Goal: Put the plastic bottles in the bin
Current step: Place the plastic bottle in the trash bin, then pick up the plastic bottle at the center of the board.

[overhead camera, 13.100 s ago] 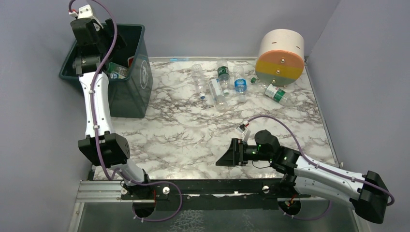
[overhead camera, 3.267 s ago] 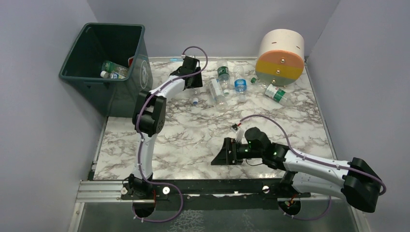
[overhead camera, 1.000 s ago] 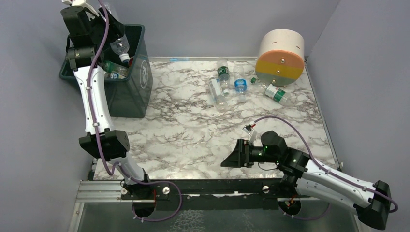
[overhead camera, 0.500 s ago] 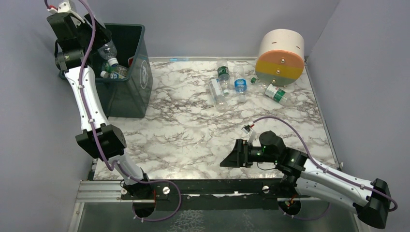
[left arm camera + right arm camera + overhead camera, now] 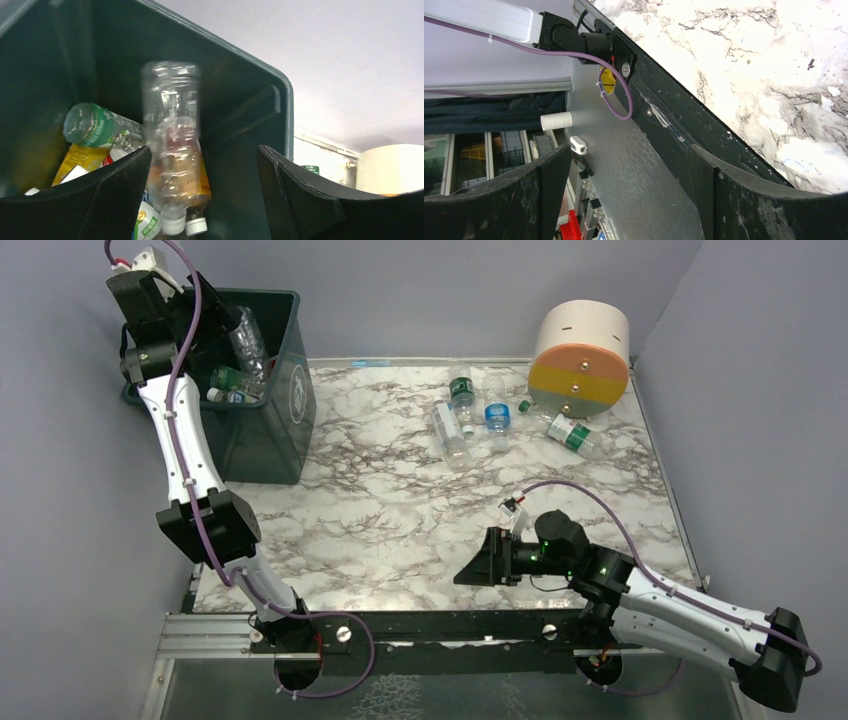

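Note:
My left gripper point(image 5: 222, 322) hangs over the dark green bin point(image 5: 282, 430), and its jaws stand wide apart. In the left wrist view a clear plastic bottle point(image 5: 172, 140) is blurred, cap down, loose between the fingers point(image 5: 117, 195) and inside the bin point(image 5: 240, 115). The same bottle point(image 5: 247, 340) shows just under the rim. Other bottles lie on the bin floor, one with a green label point(image 5: 95, 125). Several more bottles point(image 5: 452, 430) lie on the marble table at the back. My right gripper point(image 5: 475, 570) is open and holds nothing, low near the table's front edge.
A big cream, orange and yellow cylinder point(image 5: 580, 355) stands at the back right, with a green-labelled bottle point(image 5: 572, 435) just in front of it. The black front rail point(image 5: 674, 130) runs under my right gripper point(image 5: 629, 200). Grey walls close in both sides.
My left gripper has opened over the bin, and the clear bottle it held has slipped out cap first into the bin. The right arm has stayed put.

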Controlling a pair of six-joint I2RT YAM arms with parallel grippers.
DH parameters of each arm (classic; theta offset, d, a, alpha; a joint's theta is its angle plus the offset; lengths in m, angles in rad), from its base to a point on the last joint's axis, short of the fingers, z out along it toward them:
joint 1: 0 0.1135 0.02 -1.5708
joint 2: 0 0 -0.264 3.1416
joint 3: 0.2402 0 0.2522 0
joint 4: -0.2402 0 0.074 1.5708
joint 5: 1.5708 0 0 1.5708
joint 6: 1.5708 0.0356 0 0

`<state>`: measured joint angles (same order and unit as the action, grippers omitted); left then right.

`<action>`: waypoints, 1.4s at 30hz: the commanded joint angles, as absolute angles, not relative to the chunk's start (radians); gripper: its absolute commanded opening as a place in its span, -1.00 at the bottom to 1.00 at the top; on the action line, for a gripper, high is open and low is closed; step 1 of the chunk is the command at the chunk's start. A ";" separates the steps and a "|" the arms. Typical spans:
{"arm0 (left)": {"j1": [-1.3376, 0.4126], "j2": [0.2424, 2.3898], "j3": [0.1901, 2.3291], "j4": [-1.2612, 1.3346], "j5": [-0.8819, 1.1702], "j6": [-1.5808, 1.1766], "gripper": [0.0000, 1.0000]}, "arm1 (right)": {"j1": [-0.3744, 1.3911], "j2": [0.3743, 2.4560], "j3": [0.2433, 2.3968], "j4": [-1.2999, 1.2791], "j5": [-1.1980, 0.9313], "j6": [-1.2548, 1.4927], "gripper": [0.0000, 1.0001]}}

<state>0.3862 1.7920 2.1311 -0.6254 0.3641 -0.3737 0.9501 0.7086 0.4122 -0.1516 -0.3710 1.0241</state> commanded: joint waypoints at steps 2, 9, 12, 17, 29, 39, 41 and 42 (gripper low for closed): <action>0.384 1.761 2.156 -0.586 0.447 -0.400 0.67 | 0.957 0.722 0.417 -0.114 -0.374 1.021 0.76; 0.242 1.708 2.205 -0.620 0.455 -0.365 0.79 | 0.957 0.750 0.426 -0.099 -0.379 1.017 0.76; 0.148 1.675 2.197 -0.643 0.426 -0.346 0.83 | 0.956 0.762 0.441 -0.097 -0.376 1.011 0.76; 0.020 1.609 2.131 -0.645 0.390 -0.334 0.98 | 0.957 0.796 0.505 -0.135 -0.347 0.970 0.76; -0.108 1.415 1.693 -0.553 0.354 -0.322 0.99 | 0.957 1.097 1.015 -0.521 0.019 0.757 0.75; -0.178 1.235 1.307 -0.427 0.368 -0.362 0.98 | 0.927 1.409 1.283 -0.562 0.288 0.604 0.75; -0.210 1.218 1.255 -0.418 0.357 -0.363 0.98 | 0.879 1.464 1.302 -0.534 0.285 0.581 0.75; -0.226 1.210 1.229 -0.412 0.354 -0.366 0.99 | 0.853 1.489 1.308 -0.513 0.278 0.566 0.75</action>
